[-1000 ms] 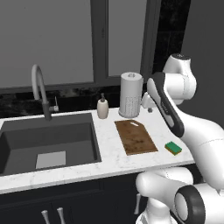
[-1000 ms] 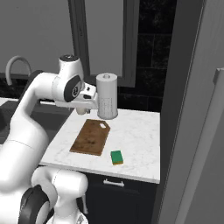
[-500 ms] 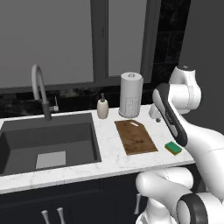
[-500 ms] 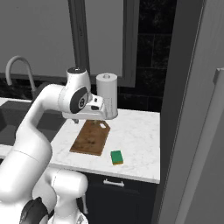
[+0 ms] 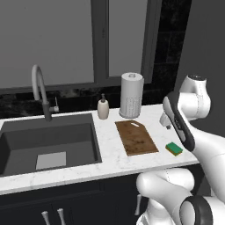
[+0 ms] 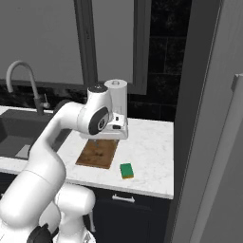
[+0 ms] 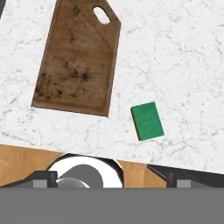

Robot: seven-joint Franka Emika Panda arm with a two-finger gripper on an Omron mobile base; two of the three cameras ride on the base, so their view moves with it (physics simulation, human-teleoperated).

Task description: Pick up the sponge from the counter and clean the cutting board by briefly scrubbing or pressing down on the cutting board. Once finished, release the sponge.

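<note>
The sponge (image 5: 174, 149) (image 6: 126, 170) (image 7: 148, 121) lies green side up on the white counter (image 5: 151, 116) (image 6: 152, 142) (image 7: 175, 57), just right of the cutting board's near corner. The brown cutting board (image 5: 136, 137) (image 6: 98, 153) (image 7: 81, 65) lies flat with its handle hole at the far end. My gripper (image 6: 98, 141) (image 7: 105, 178) hangs in the air over the board's right side, looking down on both. Its fingers (image 7: 168, 177) stand wide apart and hold nothing, so it is open.
A paper towel roll (image 5: 131, 95) (image 6: 117, 97) stands behind the board, with a soap dispenser (image 5: 103, 108) to its left. Further left are the dark sink (image 5: 48, 143) and its faucet (image 5: 40, 90). A tall grey panel (image 6: 209, 118) ends the counter on the right.
The hand has swung right and lower, from above the board's far end toward the sponge side. Board and sponge have not moved.
</note>
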